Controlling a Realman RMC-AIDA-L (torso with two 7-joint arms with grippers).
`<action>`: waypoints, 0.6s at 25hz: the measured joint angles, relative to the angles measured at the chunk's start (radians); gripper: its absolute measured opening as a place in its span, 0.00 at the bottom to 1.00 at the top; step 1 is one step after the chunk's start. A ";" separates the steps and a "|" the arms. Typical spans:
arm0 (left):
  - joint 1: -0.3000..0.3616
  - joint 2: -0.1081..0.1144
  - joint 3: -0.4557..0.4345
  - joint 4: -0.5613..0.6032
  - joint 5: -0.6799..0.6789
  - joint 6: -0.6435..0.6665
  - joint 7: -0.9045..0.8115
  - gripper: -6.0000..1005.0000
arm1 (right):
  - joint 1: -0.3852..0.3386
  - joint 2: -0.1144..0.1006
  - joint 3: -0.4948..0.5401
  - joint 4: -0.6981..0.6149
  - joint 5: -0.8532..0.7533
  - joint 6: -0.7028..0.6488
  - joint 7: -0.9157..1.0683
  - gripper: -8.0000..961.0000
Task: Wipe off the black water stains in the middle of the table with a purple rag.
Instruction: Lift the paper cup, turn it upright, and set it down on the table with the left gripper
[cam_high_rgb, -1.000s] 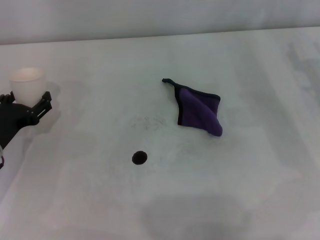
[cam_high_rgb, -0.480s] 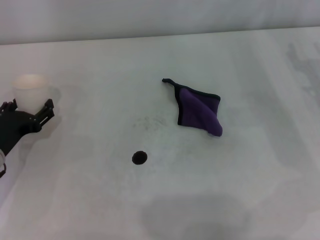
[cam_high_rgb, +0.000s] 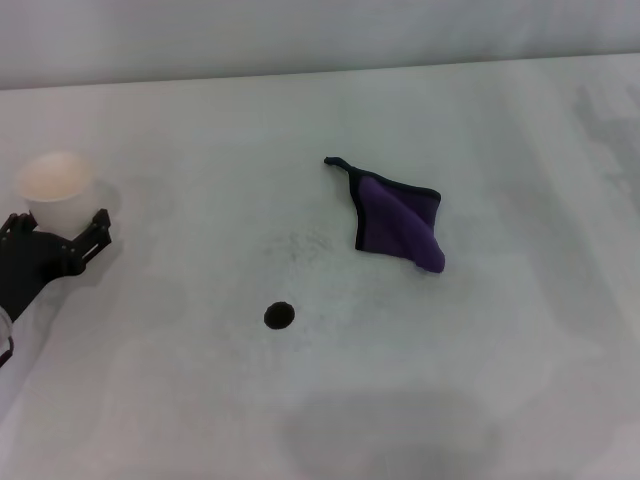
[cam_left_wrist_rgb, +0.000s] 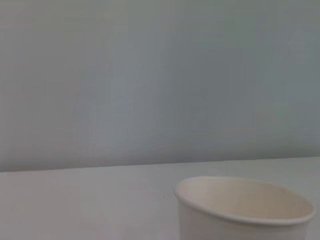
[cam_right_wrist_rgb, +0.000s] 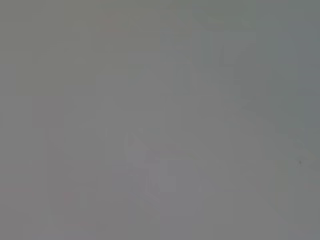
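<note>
Stain (cam_high_rgb: 279, 316) sits mid-table (cam_high_rgb: 520, 400), nearest to me. My left gripper (cam_high_rgb: 55, 243) hangs at the far left edge, fingers apart and holding nothing, just this side of the cup (cam_high_rgb: 57, 188). Rag (cam_high_rgb: 397, 222) lies beyond and right of the stain, well apart from my fingers, off to their right; its long axis runs from far-left loop to near-right corner. Right gripper isn't visible, so which arm is nearer I can't tell.

purple rag (cam_high_rgb: 398, 222): just 1
black water stains (cam_high_rgb: 279, 316): 1 lil round spot
paper cup (cam_high_rgb: 56, 189): 1
table (cam_high_rgb: 520, 330): 1
left gripper (cam_high_rgb: 58, 241): 1 showing, right by the cup
</note>
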 joint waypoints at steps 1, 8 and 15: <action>0.001 0.000 0.000 0.000 0.001 -0.002 0.006 0.84 | 0.000 0.000 0.000 0.000 0.000 0.000 0.000 0.86; -0.004 0.000 0.028 -0.009 0.002 -0.004 0.034 0.84 | 0.000 0.001 0.000 0.000 0.000 0.000 0.000 0.86; 0.000 0.000 0.039 -0.007 0.000 -0.046 0.036 0.87 | -0.004 0.001 0.000 0.000 0.000 0.003 0.000 0.86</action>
